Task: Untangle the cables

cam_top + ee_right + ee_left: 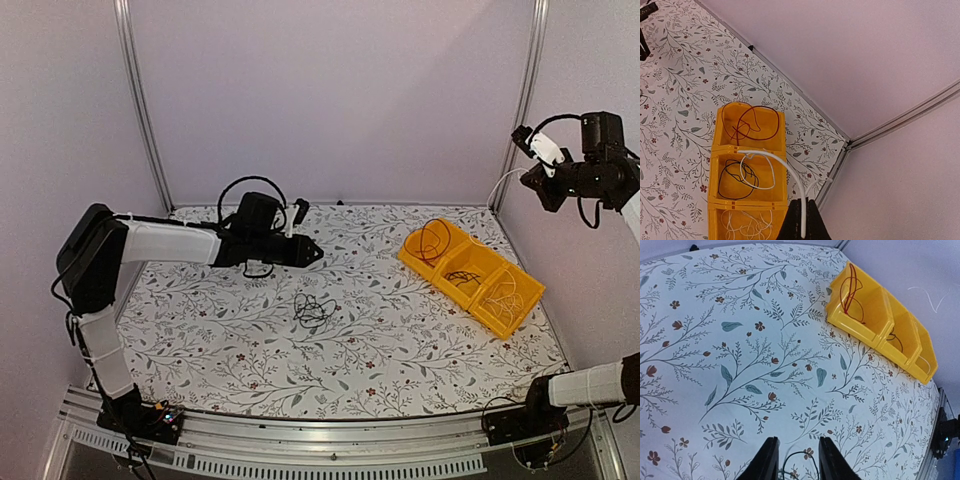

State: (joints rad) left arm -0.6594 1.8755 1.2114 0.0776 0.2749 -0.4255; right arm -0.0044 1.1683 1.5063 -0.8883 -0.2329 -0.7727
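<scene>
A small clump of thin dark cables [313, 310] lies on the floral table mid-way across. My left gripper [312, 253] hovers just behind it, open. In the left wrist view the left gripper [797, 442] stands open, with a black cable loop [802, 452] lying on the table between the fingers. My right gripper [528, 172] is raised high at the right, shut on a white cable [503, 185]. In the right wrist view the right gripper [801, 202] pinches this white cable [785, 167], which arcs and loops above the yellow bin [713, 175].
The yellow three-compartment bin [417, 268] sits at the back right, holding a red cable [752, 122], a black cable [737, 180] and whitish cables [747, 225], one kind per compartment. It also shows in the left wrist view [855, 322]. Walls and metal posts enclose the table.
</scene>
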